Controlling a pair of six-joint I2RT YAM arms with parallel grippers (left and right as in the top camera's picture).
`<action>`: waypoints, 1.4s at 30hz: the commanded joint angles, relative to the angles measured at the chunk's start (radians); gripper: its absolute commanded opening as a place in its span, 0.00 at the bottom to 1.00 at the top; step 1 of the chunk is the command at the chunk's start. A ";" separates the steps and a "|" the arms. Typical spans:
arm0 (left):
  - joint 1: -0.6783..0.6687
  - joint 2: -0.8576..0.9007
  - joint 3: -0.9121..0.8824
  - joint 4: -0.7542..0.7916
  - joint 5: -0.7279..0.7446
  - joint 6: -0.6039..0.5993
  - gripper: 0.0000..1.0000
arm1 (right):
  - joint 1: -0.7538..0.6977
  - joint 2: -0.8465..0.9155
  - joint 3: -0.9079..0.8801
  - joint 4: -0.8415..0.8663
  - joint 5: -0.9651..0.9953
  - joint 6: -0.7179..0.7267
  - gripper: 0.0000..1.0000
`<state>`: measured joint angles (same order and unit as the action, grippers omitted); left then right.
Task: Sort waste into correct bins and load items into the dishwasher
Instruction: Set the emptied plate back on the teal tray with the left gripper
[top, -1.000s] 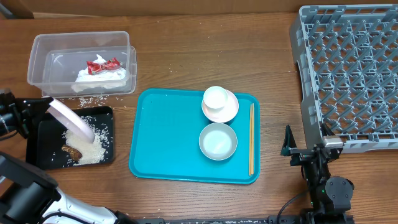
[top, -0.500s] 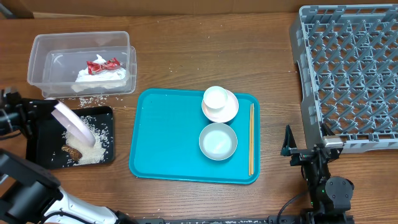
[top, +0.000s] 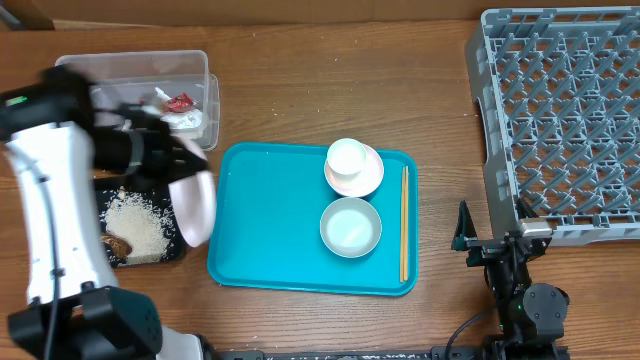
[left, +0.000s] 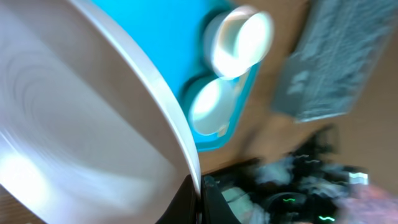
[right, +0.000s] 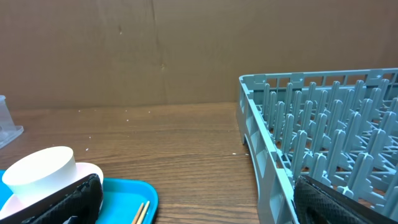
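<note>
My left gripper (top: 172, 165) is shut on the rim of the white plate (top: 193, 205), which hangs tilted and blurred between the black tray (top: 175, 247) and the teal tray (top: 270, 220). In the left wrist view the plate (left: 81, 118) fills the left part of the frame, pinched at my fingertips (left: 200, 202). The black tray holds rice and brown scraps (top: 135, 232). The clear tub (top: 195, 70) holds the tissue and red wrapper (top: 179, 101). A cup on a saucer (top: 348, 160), a bowl (top: 351, 226) and chopsticks (top: 404, 222) lie on the teal tray. My right gripper (right: 199, 199) is open and empty by the grey rack (top: 560, 120).
The left arm (top: 50, 190) reaches over the tub and black tray. Loose rice grains (top: 140, 162) lie on the wood by the tub. The rack (right: 323, 124) stands close on the right of the right gripper.
The left arm swung in over the table and carried the plate from above the black tray rightward to the teal tray's left edge. The rice pile stays on the black tray.
</note>
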<state>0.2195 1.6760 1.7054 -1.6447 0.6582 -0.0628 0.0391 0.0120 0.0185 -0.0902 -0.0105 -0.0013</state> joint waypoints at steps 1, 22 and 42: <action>-0.172 -0.005 -0.062 0.052 -0.290 -0.209 0.04 | -0.004 -0.009 -0.010 0.006 0.009 -0.006 1.00; -0.708 0.169 -0.290 0.467 -0.625 -0.548 0.19 | -0.004 -0.009 -0.010 0.006 0.010 -0.006 1.00; -0.438 0.173 0.381 0.055 -0.914 -0.616 0.74 | -0.004 -0.009 -0.010 0.006 0.009 -0.006 1.00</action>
<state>-0.2832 1.8557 1.9232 -1.5482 -0.0826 -0.6094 0.0391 0.0116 0.0185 -0.0906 -0.0105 -0.0013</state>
